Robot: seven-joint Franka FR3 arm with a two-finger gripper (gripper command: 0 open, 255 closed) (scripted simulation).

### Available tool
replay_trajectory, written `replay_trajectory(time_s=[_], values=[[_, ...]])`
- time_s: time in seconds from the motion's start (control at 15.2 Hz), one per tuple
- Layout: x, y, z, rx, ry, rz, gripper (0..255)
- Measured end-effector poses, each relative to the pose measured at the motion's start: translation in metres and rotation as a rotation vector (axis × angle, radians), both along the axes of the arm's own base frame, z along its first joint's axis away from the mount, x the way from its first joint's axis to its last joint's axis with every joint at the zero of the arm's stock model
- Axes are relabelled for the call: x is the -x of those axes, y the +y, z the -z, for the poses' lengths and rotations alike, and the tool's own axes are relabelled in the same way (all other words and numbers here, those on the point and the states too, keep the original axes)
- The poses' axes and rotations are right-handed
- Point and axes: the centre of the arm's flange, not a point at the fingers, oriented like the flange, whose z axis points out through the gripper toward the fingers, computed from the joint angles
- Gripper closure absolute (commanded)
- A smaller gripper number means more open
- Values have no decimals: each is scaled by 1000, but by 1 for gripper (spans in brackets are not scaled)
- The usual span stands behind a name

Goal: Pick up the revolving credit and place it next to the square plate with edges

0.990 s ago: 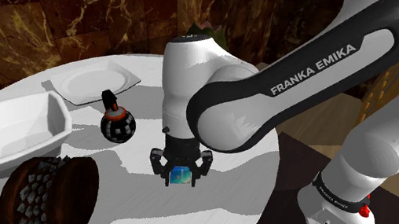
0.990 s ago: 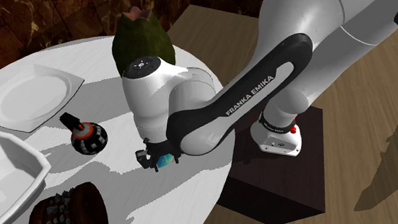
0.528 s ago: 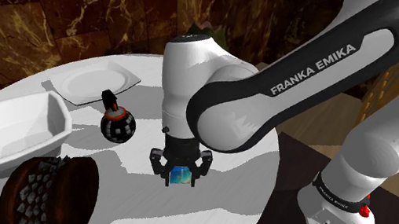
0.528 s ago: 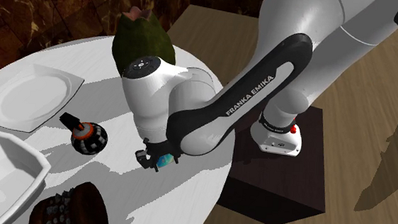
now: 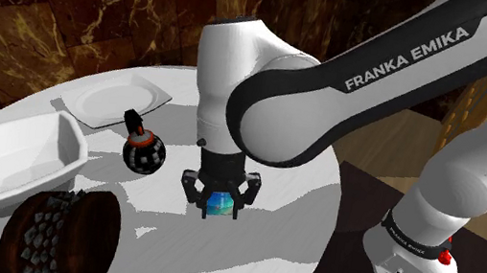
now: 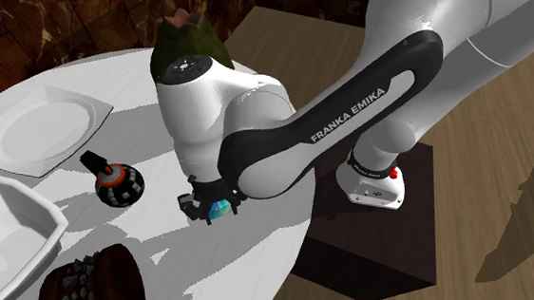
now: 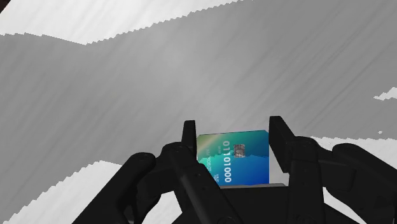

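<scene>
Pinching the card (image 7: 232, 159) by its opposite edges, your end effector (image 7: 233, 130) grips something thin, light, stiff and likely slippery, so move gently.

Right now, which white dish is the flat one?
The square plate, behind the black ball. The other white dish is deep, with tall slanted walls.

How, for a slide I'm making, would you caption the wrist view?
Black gripper clasps a blue-green credit card between its fingers, over the shaded white table.
</scene>
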Motion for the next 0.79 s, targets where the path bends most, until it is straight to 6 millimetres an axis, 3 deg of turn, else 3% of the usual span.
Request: replay_trajectory(time_s=[0.79], values=[[0,1,-61,0,0,0,255]])
